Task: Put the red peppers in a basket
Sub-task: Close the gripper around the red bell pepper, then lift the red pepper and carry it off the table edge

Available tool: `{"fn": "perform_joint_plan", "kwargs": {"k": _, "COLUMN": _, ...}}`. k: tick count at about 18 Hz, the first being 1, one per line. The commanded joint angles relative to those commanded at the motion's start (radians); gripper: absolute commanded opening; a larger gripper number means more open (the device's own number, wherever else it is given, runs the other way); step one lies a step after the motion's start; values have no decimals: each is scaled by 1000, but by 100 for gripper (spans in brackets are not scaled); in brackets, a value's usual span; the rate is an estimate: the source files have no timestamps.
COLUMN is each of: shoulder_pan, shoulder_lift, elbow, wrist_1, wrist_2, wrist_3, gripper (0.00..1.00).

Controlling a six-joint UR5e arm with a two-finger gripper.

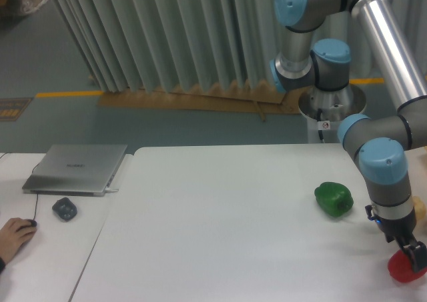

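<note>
Camera: glossy red pepper (403,269) at table edge; end effector (415,257) grips it.

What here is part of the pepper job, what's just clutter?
Job:
red pepper, at the table's right edge
claw, down on the red pepper; grip unclear
No basket in view.

Clutter:
green pepper
tan block, mostly hidden behind the arm
laptop
mouse, under a person's hand
dark object near the laptop

One red pepper (402,269), one green pepper (333,199).
</note>
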Motion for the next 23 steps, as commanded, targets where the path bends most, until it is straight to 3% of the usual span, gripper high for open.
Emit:
{"fn": "perform_joint_plan", "kwargs": {"k": 9, "shoulder_pan": 0, "shoulder_lift": -28, "elbow": 11, "wrist_1": 6, "wrist_2": 6, "wrist_3": -8, "gripper": 100}}
{"fn": "perform_joint_plan", "kwargs": {"k": 11, "shoulder_pan": 0, "shoulder_lift": -32, "elbow": 12, "wrist_1": 8, "wrist_2": 6, "wrist_3": -8, "gripper": 91}}
{"fn": "perform_joint_plan", "kwargs": {"k": 15, "shoulder_pan": 0, "shoulder_lift": -18, "elbow": 9, "wrist_1": 6, "wrist_2": 5, "wrist_3": -9, "gripper": 49}}
{"fn": "perform_joint_plan", "kwargs": {"k": 18, "shoulder_pan": 3, "shoulder_lift": -2, "elbow": 5, "wrist_1": 5, "wrist_2": 3, "wrist_3": -11, "gripper": 40}}
{"fn": "perform_joint_plan", "kwargs": {"k": 23, "shoulder_pan": 9, "shoulder_lift": 57, "elbow": 0, "wrist_1": 0, "wrist_2": -18, "wrist_3": -8, "gripper": 40}}
